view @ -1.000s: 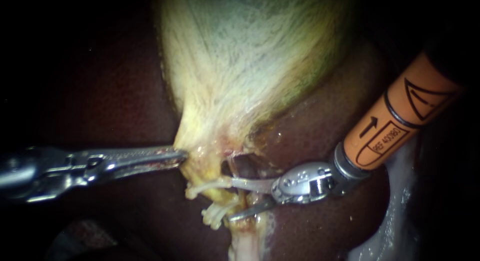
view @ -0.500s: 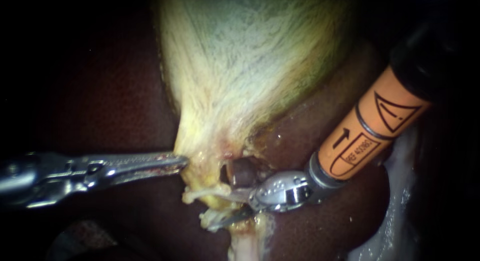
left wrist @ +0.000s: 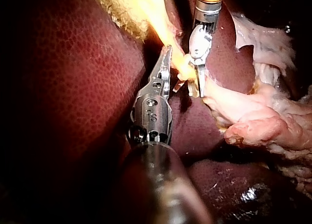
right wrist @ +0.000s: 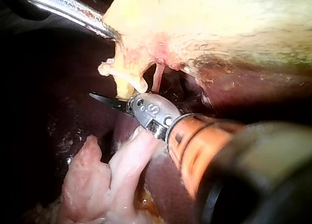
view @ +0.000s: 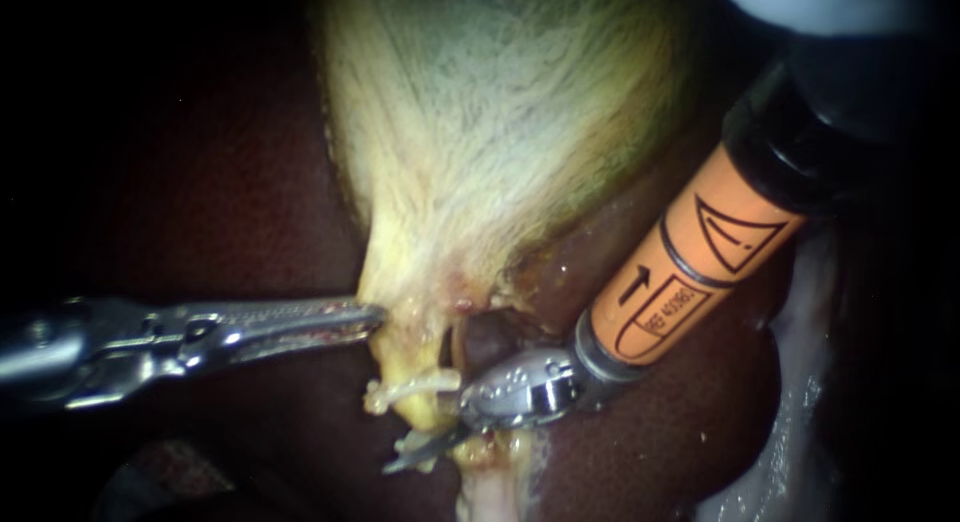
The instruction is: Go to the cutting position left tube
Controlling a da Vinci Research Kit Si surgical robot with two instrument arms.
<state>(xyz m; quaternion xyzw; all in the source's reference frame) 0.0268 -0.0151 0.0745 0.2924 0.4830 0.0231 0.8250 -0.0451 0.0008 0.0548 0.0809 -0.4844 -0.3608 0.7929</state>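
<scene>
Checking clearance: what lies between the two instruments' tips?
The yellow lower end of the gallbladder, gripped by the left instrument, beside the right instrument; endoscope view.

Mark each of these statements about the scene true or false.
1. The left instrument has its jaws shut on the lower edge of the gallbladder. True.
2. The right instrument has its tip high on the gallbladder's body. False: the tip lies below the gallbladder, beside a white clip.
3. The right instrument's shaft has an orange section behind its metal wrist. True.
4. The tips of the two instruments touch each other. False: they are apart, with yellow tissue between them.
5. Dark red liver lies beside the left instrument. True.
</scene>
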